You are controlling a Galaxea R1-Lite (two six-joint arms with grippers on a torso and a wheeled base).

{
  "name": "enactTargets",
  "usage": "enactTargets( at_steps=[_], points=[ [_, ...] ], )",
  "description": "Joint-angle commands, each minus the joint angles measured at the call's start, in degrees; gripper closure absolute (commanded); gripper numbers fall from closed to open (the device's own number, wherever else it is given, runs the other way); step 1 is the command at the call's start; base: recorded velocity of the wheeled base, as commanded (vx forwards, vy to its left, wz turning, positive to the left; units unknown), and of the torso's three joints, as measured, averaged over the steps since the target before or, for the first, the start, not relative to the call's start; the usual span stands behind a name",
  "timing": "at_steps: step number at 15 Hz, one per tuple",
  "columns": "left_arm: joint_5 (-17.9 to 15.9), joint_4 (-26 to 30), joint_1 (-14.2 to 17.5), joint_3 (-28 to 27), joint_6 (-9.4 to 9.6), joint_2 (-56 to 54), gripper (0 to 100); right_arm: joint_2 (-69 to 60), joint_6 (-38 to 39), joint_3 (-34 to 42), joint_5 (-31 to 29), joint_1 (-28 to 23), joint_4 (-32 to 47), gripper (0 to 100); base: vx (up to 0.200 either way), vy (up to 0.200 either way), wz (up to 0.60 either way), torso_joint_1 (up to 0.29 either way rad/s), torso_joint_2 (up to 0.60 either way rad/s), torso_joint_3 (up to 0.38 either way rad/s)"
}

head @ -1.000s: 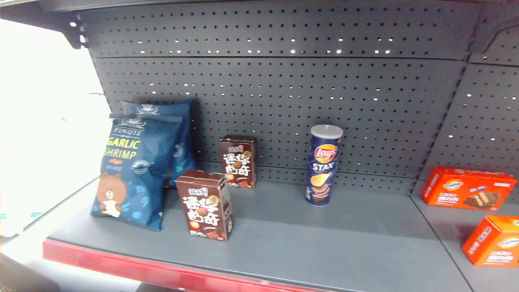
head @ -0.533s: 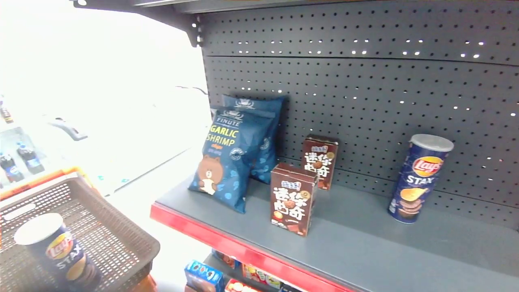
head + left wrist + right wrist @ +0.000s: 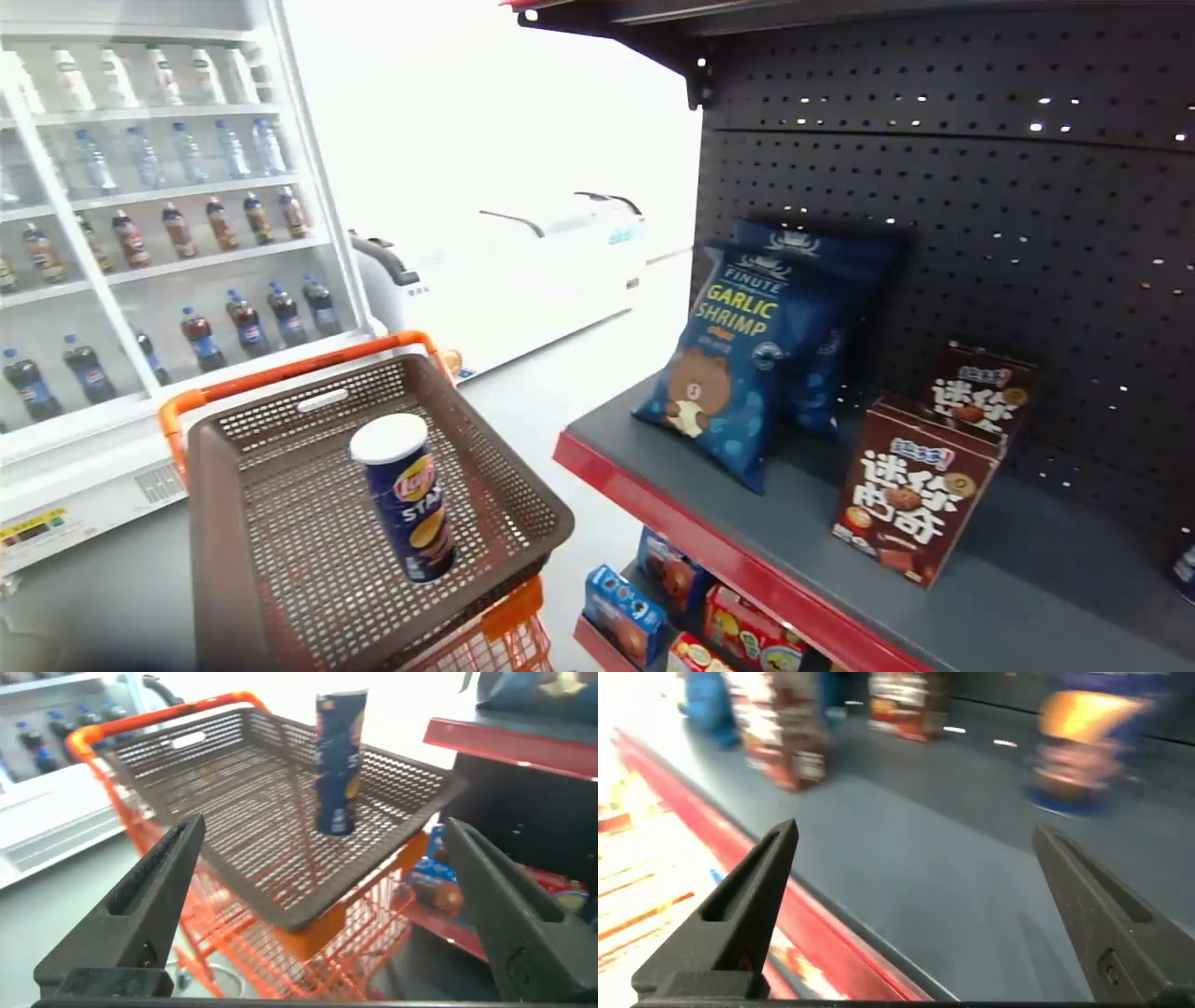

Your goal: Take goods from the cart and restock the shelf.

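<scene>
A dark blue chip can (image 3: 408, 509) with a white lid stands upright in the brown mesh basket (image 3: 299, 397) of an orange cart, left of the shelf. My left gripper (image 3: 322, 826) hangs open in front of the basket (image 3: 224, 784), with the chip can (image 3: 338, 765) beyond it between the two fingers. The grey shelf (image 3: 794, 504) with a red front edge holds two blue snack bags (image 3: 738, 355) and two brown boxes (image 3: 910, 504). My right gripper (image 3: 915, 831) is open above the shelf (image 3: 906, 896), near a brown box (image 3: 780, 728) and a second, blurred chip can (image 3: 1083, 747).
A glass-door fridge (image 3: 140, 233) full of bottles stands at the left, with a white chest freezer (image 3: 523, 271) behind the cart. A lower shelf holds blue and red packs (image 3: 653, 597). Open floor lies between the cart and the shelf.
The head camera has swung left: the shelf goods now sit at the right, and the cart with its chip can and the fridge have come into view.
</scene>
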State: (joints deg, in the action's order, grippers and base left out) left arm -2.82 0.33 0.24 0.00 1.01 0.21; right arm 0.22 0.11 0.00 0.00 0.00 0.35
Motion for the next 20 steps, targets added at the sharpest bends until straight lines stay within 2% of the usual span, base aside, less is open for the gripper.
enactTargets(
  at_steps=[1, 5, 6, 7, 8, 10, 13, 15, 17, 18, 19, 20],
  points=[
    [-0.08, 0.02, 0.02, 0.0, -0.05, 0.06, 0, 0.04, -0.02, 0.0, 0.0, 0.0, 0.0, 0, 0.0, 0.0, 0.6, 0.007, 0.0, 0.002],
    [-0.08, 0.11, 0.02, -0.09, 0.22, -0.03, 0, 0.04, 0.07, 0.0, 0.0, 0.09, 0.0, 0, 0.0, 0.0, 0.0, 0.0, 0.0, 0.0],
    [-0.7, 0.64, 0.02, -2.11, 0.57, -0.03, 0, 0.04, 0.07, 0.0, 0.0, 0.09, 0.0, 0, 0.0, 0.0, 0.0, 0.0, 0.0, 0.0],
    [-0.88, 1.52, -0.42, -7.38, 1.71, 3.04, 0, 0.04, -0.02, 0.0, 0.0, 0.09, 0.0, 0, 0.0, 0.0, 0.0, 0.0, 0.0, 0.0],
    [-0.96, 3.89, -0.86, -14.77, 1.98, 10.87, 0, 0.04, 0.07, 0.0, 0.0, 0.09, 0.0, 0, 0.0, 0.0, 0.0, 0.0, 0.0, 0.0],
    [-0.88, 5.3, -2.27, -23.91, 2.15, 23.96, 0, 0.04, 0.07, 0.0, 0.0, 0.09, 0.0, 0, 0.0, 0.0, 0.0, 0.0, 0.0, 0.0],
    [-0.79, 5.38, -2.44, -31.03, 5.84, 42.86, 0, 0.04, 0.07, 0.0, 0.0, 0.09, 0.0, 0, 0.0, 0.0, 0.0, 0.0, 0.0, 0.0],
    [-2.28, 4.07, -3.5, -33.66, 6.28, 53.49, 0, 0.04, 0.07, 0.0, 0.0, 0.09, 0.0, 0, 0.0, 0.0, 0.0, 0.0, 0.0, 0.0],
    [-6.41, 0.2, -3.67, -34.89, 6.37, 60.79, 0, 0.04, 0.07, 0.0, 0.0, 0.09, 0.0, 0, 0.0, 0.0, 0.0, 0.0, 0.0, 0.0],
    [-11.07, -7.01, -3.58, -34.54, 6.37, 68.0, 0, 0.04, 0.07, 0.0, 0.0, 0.09, 0.0, 0, 0.0, 0.0, 0.0, 0.0, 0.0, 0.0],
    [-13.09, -11.14, -3.58, -34.54, 6.55, 71.78, 0, 0.04, 0.07, 0.0, 0.0, 0.09, 0.0, 0, 0.0, 0.0, 0.0, 0.0, 0.0, 0.0],
    [-13.62, -14.39, -3.58, -34.72, 6.63, 75.64, 0, 0.04, 0.07, 0.0, 0.0, 0.09, 0.0, 0, 0.0, 0.0, 0.0, 0.0, 0.0, 0.0]
  ],
)
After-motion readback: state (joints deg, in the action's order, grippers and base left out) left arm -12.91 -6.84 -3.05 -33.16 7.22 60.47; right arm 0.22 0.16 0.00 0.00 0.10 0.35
